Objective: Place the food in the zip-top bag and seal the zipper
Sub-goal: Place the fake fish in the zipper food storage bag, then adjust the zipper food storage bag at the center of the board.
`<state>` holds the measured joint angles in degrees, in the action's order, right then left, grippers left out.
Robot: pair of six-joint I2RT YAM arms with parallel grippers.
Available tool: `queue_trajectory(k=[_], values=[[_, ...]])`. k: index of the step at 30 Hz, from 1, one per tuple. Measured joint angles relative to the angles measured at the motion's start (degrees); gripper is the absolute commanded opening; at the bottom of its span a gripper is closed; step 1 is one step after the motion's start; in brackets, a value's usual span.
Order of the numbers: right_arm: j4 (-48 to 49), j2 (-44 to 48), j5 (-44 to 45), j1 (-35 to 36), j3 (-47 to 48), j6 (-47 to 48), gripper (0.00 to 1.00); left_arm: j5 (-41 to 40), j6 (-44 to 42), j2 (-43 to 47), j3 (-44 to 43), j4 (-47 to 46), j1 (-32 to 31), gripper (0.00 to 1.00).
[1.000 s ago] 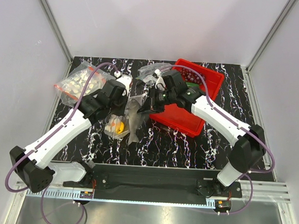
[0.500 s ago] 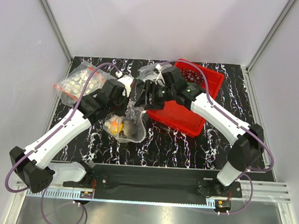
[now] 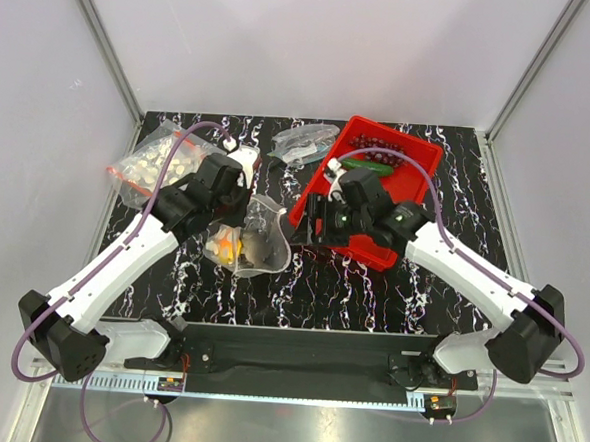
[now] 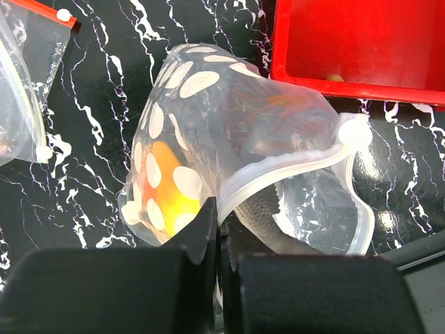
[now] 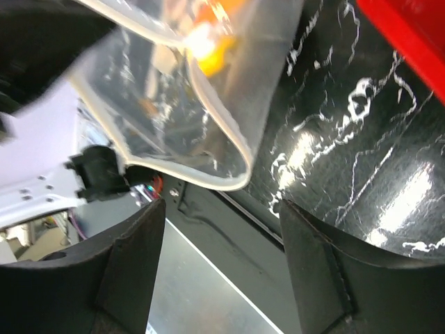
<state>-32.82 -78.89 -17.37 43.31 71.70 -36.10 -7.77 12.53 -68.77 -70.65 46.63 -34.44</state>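
The clear, white-dotted zip-top bag (image 4: pixel 208 104) lay on the bench (image 3: pixel 322 278) beside the red bin (image 3: pixel 359 240), its mouth gaping and the orange-yellow fruit (image 4: pixel 170 188) inside. The left gripper (image 4: pixel 219 233) had its jaws clenched on the bag's mouth edge. The right gripper (image 5: pixel 222 236) had its jaws released and empty.

The left tool (image 4: pixel 217 229) runs off the bottom edge of its wrist view, only the finger ends showing. From above, its tips are lost under the left arm (image 3: pixel 143 247). In that wrist view the red bin (image 4: pixel 361 49) is cut by the top and right edges. A second bag (image 4: pixel 28 104), near the far left corner of the desk (image 3: pixel 301 282), is cut by the left edge. Through the zip-top bag (image 4: pixel 208 90) the orange-yellow fruit (image 4: pixel 167 188) looks smeared and the grey fish (image 4: pixel 268 209) is a dim shape. A yellowish speck (image 4: pixel 336 77) in the bin is too small to name. The right wrist view is blurred: the right tool (image 5: pixel 221 209) is cropped at the bottom, the bag's mouth at the top.
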Motion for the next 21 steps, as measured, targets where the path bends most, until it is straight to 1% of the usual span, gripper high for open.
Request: queue_trajectory(k=[4, 9, 11, 12, 14, 15, 17, 18, 21], values=[[2.4, -0.6, 1.6, 2.1, -3.5, -0.4, 0.73, 0.1, 0.0, 0.0, 0.0, 0.0, 0.1, 0.00], [7.0, -5.4, 3.0, 3.7, -3.6, -1.2, 0.67, 0.1, 0.0, 0.0, 0.0, 0.0, 0.3, 0.00], [8.4, -7.6, 3.3, 4.3, -3.5, -1.3, 0.63, 0.2, 0.0, 0.0, 0.0, 0.0, 0.3, 0.00], [8.9, -8.8, 3.3, 4.7, -3.4, -1.4, 0.54, 0.2, 0.0, 0.0, 0.0, 0.0, 0.3, 0.00], [9.1, -11.0, 3.6, 5.3, -2.8, -1.2, 0.40, 0.2, 0.0, 0.0, 0.0, 0.0, 0.4, 0.00], [9.1, -11.9, 4.0, 5.5, -2.5, -1.3, 0.23, 0.2, 0.0, 0.0, 0.0, 0.0, 0.4, 0.00], [8.9, -12.9, 4.9, 5.7, -1.6, -1.4, 0.06, 0.2, 0.0, 0.0, 0.0, 0.1, 0.5, 0.00], [8.8, -13.2, 5.4, 5.7, -1.0, -1.2, 0.00, 0.2, 0.0, -0.1, -0.1, 0.2, 0.6, 0.00], [7.1, -13.2, 6.4, 5.7, 2.1, -1.1, 0.00, -0.2, 0.3, -1.2, -1.6, 2.4, 0.6, 0.00]])
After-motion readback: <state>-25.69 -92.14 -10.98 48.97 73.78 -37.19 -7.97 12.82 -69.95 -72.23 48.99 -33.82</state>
